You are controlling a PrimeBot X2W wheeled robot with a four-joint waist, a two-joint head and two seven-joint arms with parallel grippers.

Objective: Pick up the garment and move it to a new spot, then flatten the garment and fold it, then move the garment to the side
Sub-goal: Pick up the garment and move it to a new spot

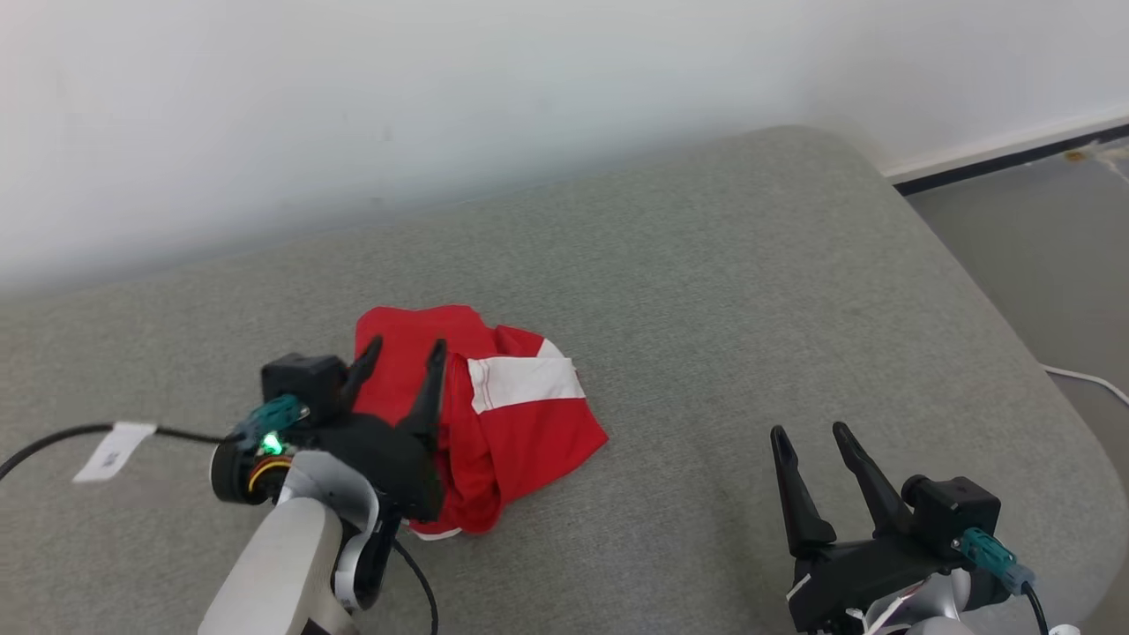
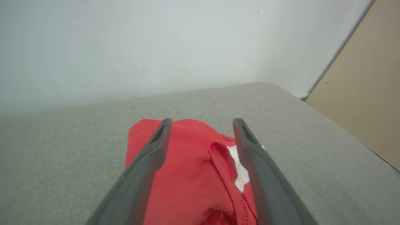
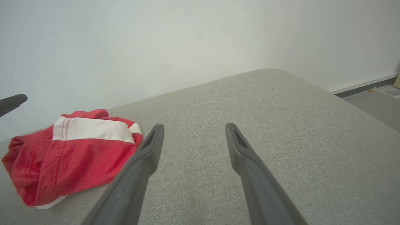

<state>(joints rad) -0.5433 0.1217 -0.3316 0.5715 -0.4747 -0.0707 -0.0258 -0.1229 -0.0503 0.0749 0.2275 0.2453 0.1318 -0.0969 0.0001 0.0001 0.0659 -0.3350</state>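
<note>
**Red garment lay crumpled on the grey cushion, both grippers spread**

The garment [image 1: 520, 414], red with a broad white band, lay bunched in a loose heap on the grey cushion [image 1: 750, 291], left of the middle in the head view and nearer the front edge than the wall. Its white band faced up and to the right, and a sliver of white hem showed at the near edge of the heap.

The left gripper [image 1: 407, 344] stood over the left part of the heap with its two dark fingers parted wide and nothing pinched between them. In the left wrist view red cloth showed in the gap and beneath both fingers; whether the fingertips touched the fabric could not be told.

The right gripper [image 1: 808, 430] hung well apart from the garment, over bare cushion to the right, its fingers also spread and holding nothing.

A black cable carrying a white tag [image 1: 115, 450] ran across the cushion to the left arm. Behind the cushion rose a plain white wall [image 1: 441, 106]. To the right lay grey floor [image 1: 1041, 238], with a dark baseboard [image 1: 1005, 159] and a thin white cord [image 1: 1085, 377].
</note>
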